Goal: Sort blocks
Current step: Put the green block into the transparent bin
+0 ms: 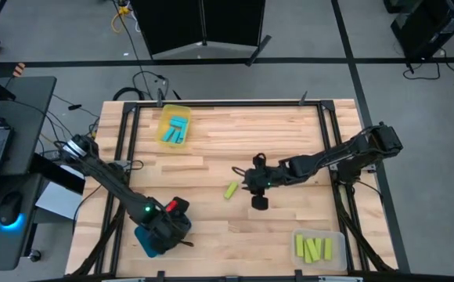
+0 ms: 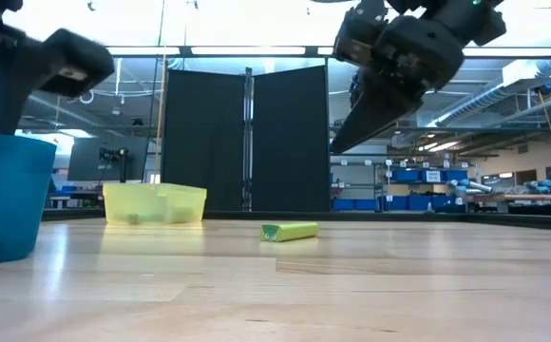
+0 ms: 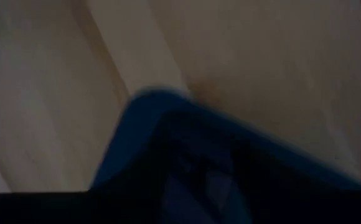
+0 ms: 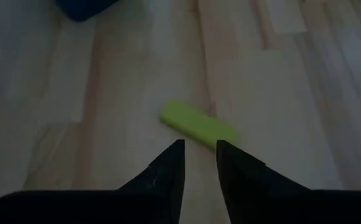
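A yellow-green block [image 1: 231,189] [image 4: 196,124] lies flat on the wooden table near its middle. My right gripper [image 4: 199,154] hovers above and just to the right of the block, slanting down toward it. It is open, with a narrow gap and nothing between the fingers. In the low view the right gripper [image 2: 340,144] hangs well above the block [image 2: 290,231]. My left gripper [image 1: 167,229] is over the blue tray [image 1: 144,240] [image 3: 168,130] at the near left. Its fingers are apart.
A yellow tray [image 1: 174,125] holding cyan blocks stands at the far left. A clear tray [image 1: 318,247] with several yellow-green blocks sits at the near right. Black frame rails [image 1: 333,133] run along the table's edges.
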`<state>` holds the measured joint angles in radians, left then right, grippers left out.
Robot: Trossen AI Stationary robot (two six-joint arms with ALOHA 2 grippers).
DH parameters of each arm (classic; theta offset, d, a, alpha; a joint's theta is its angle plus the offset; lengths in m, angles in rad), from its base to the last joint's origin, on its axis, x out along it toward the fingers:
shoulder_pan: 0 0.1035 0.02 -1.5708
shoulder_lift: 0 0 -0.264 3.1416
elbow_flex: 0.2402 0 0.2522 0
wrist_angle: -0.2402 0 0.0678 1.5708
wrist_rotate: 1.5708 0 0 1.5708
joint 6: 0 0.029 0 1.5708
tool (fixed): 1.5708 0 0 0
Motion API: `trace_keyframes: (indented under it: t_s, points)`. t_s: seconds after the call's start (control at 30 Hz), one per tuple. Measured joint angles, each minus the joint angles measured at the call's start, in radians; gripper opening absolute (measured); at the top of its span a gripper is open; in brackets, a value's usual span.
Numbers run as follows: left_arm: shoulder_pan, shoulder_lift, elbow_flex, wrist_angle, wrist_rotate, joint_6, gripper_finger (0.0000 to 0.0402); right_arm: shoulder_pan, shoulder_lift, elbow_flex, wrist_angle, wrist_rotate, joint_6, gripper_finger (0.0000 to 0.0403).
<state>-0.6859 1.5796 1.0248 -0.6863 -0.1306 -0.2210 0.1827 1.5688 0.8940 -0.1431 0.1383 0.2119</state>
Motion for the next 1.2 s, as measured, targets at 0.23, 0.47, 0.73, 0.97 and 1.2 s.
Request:
trace_keyframes:
  t_s: [0.23, 0.47, 0.73, 0.97, 1.2]
  points:
    - [-0.011, -0.091, -0.105, 0.219, -0.041, 0.036, 0.0136, -0.027, 0.0, 0.0, 0.063, -0.012, -0.054, 0.0105]
    - [0.004, -0.224, -0.275, 0.528, -0.063, 0.118, 0.0099, -0.04, 0.0, 0.001, 0.113, -0.061, -0.065, 0.0104]
    - [0.078, -0.301, -0.477, 0.926, -0.072, 0.215, 0.0057, -0.045, 0.0, 0.085, 0.089, -0.089, -0.166, 0.008]
    - [0.187, -0.301, -0.6, 1.166, 0.006, 0.241, 0.002, -0.079, 0.086, 0.171, 0.043, -0.121, -0.243, 0.0071]
    - [0.232, -0.3, -0.646, 1.303, 0.096, 0.245, 0.0008, -0.084, 0.259, 0.318, -0.151, -0.14, -0.343, 0.0092]
